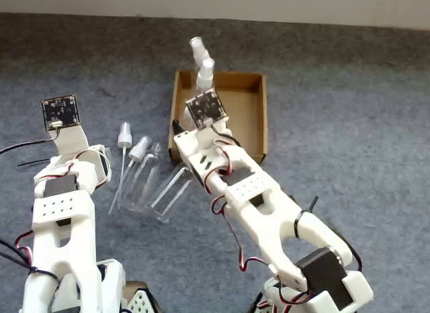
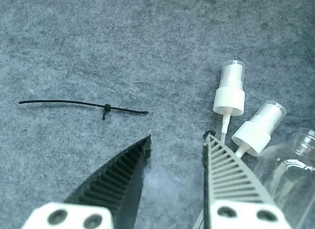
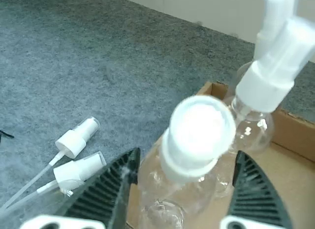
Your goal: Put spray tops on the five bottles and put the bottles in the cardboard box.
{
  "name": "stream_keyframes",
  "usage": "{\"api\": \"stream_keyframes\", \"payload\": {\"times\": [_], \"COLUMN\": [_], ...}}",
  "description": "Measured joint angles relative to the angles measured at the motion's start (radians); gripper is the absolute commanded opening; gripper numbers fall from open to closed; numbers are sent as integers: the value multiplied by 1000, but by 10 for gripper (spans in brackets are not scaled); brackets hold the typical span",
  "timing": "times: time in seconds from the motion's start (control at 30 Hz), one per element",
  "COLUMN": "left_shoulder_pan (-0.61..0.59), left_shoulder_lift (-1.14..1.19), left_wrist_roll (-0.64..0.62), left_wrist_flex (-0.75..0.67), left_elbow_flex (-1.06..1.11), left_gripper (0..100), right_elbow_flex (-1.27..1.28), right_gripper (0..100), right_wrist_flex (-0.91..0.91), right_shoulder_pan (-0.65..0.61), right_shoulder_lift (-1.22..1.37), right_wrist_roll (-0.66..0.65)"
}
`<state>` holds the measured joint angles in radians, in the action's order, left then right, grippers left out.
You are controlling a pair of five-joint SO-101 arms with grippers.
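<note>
Three clear bottles with white spray tops stand in the far left corner of the cardboard box (image 1: 252,115). The nearest one (image 3: 197,130) (image 1: 205,72) is between the fingers of my right gripper (image 3: 187,155), which is open, with a thin gap showing beside the bottle. The other two capped bottles stand just behind it. Two loose spray tops (image 2: 229,94) (image 2: 259,126) lie on the carpet beside the pale finger of my open, empty left gripper (image 2: 177,138). Uncapped clear bottles (image 1: 144,182) (image 1: 173,189) lie between the arms.
A thin black cable tie (image 2: 83,106) lies on the grey carpet to the left of the spray tops. The rest of the box floor (image 1: 238,125) is bare cardboard. Open carpet stretches to the right of the box.
</note>
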<state>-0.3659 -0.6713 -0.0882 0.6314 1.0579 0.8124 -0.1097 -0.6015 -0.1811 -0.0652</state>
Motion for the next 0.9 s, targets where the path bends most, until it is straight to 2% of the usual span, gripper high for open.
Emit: {"api": "stream_keyframes", "payload": {"times": [0.27, 0.57, 0.7, 0.9], "left_shoulder_pan": [0, 0, 0, 0], "left_shoulder_lift": [0, 0, 0, 0], "left_wrist_roll": [0, 0, 0, 0], "left_wrist_flex": [0, 0, 0, 0], "left_elbow_flex": [0, 0, 0, 0], "left_gripper": [171, 171, 171, 171], "right_elbow_flex": [-267, -453, -588, -712], "right_gripper": [241, 241, 238, 87], "right_wrist_flex": [272, 443, 628, 957], "right_shoulder_pan": [0, 0, 0, -21], "right_shoulder_lift": [0, 0, -9, -117], "right_wrist_roll": [0, 2, 2, 94]}}
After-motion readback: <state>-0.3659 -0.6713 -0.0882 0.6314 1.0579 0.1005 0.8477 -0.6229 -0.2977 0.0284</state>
